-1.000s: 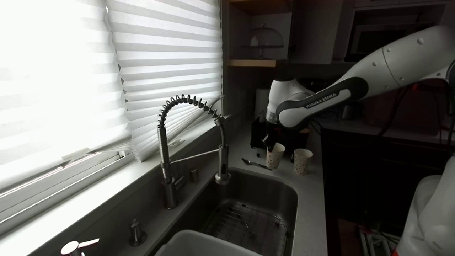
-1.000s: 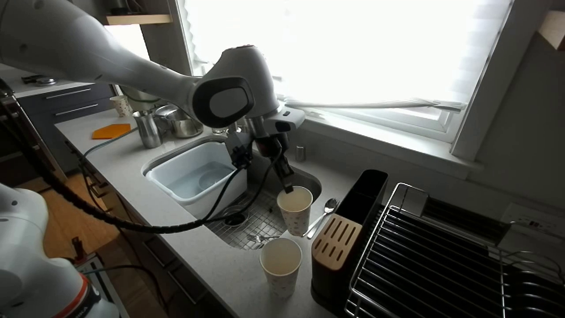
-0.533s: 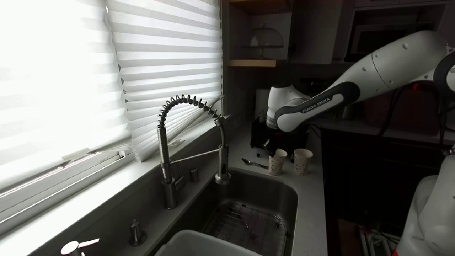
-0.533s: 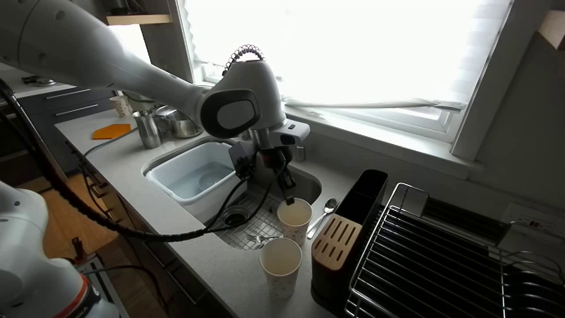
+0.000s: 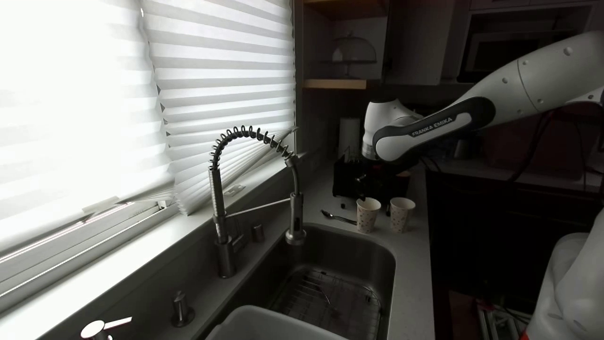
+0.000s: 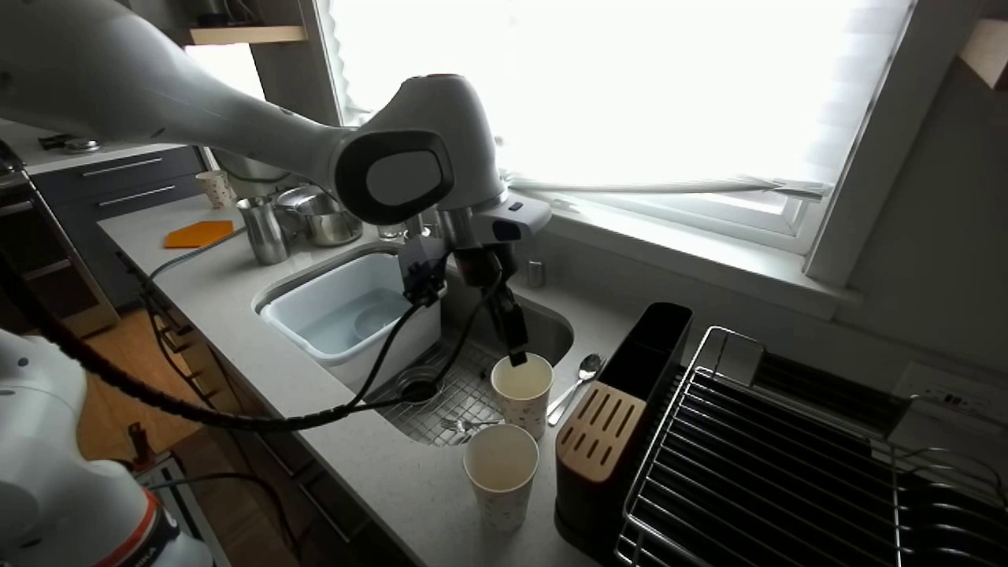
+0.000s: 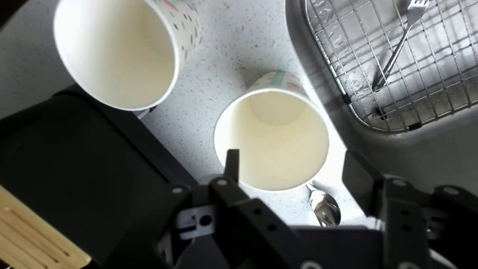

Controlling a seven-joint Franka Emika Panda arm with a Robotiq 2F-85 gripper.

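Left to right in an exterior view: back cup [image 6: 216, 190]; one tub [image 6: 398, 346]; one sink [image 6: 555, 331]; front cup [image 6: 502, 476]; near cup [image 6: 524, 400], upright on the counter [image 6: 425, 482] just beside the sink, mouth up, long axis vertical; spoon [image 6: 589, 368]; one block [image 6: 602, 430], wood-topped. Cups counted: three. Wrist view adds one fork [image 7: 395, 52], in the sink. Near cup white, small coloured flecks, cream inside, narrowing toward base. Gripper [image 7: 291, 164] at its mouth, fingers spread apart; whether a tip touches the rim, cannot tell.
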